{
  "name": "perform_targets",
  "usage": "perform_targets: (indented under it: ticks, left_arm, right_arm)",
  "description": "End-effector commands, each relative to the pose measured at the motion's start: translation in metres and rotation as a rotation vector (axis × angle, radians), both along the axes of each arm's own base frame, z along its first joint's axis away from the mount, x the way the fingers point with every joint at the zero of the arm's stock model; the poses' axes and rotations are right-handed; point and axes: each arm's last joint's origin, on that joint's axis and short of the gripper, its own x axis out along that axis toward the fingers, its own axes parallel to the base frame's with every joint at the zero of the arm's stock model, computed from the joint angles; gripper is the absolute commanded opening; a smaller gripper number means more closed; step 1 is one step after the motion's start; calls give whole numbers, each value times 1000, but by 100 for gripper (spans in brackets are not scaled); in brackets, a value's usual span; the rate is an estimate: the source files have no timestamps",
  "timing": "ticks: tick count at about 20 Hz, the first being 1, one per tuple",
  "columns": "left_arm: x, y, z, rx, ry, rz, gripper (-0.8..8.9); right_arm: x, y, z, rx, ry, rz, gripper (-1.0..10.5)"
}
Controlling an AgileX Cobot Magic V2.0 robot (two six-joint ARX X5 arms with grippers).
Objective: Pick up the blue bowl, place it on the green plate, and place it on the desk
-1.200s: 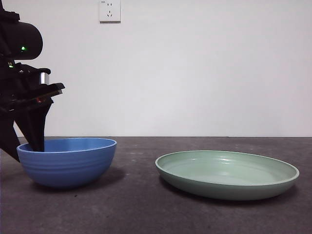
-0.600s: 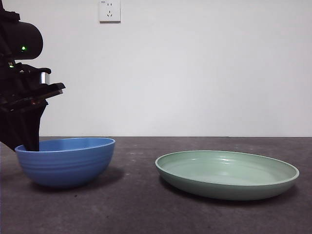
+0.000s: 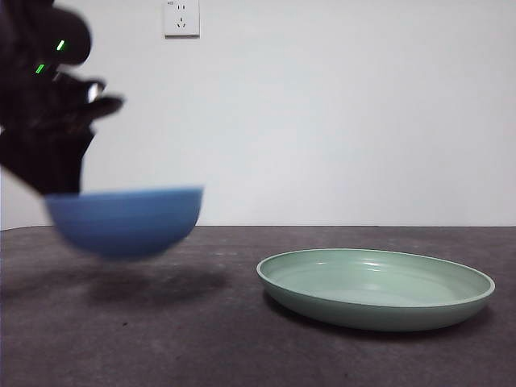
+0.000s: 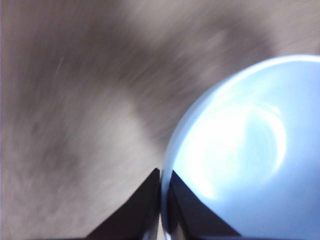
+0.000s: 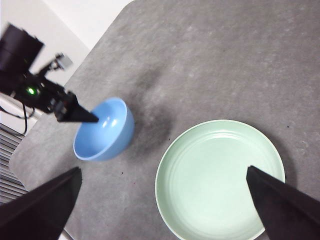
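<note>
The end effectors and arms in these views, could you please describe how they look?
The left end effector has two black, wedge-shaped jaws tapering to points. In the right wrist view its arm is black, with a green light, a small grey part and black cables. The right end effector shows two broad black triangular jaws.

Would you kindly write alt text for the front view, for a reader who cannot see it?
The left gripper holds the blue bowl by its rim, lifted clear of the dark desk and motion-blurred. To its side the empty green plate rests on the desk before a white wall.
</note>
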Motion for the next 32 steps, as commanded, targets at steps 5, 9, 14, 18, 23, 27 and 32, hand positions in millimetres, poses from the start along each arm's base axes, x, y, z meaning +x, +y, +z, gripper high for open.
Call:
perform_targets:
  ticks: [5,9,14,18,23,27,32]
  left_arm:
    - [12,-55,59,-53,-101,-108,15]
    - [26,-102,54,-42,-61,-204,15]
    - [44,-176,29,-26,-25,-337,15]
    - [48,-220,10,46,-6,-419,15]
    - [49,-243,-11,67,-27,-446,14]
    - [50,-243,-18,91,-10,-438,14]
    - [50,-243,-39,138,68,-442,19]
  right_arm:
    - [-2,0,3,-11,-4,11,550]
    - [-11,0,-1,-53,24,36,550]
    - [-23,-2,1,-122,-9,-33,550]
    - [-29,-2,4,-133,-36,-50,550]
    - [-29,-2,3,-133,-35,-50,550]
    - [-28,-2,4,-133,-37,-50,550]
    - [-28,-2,4,-133,-36,-50,550]
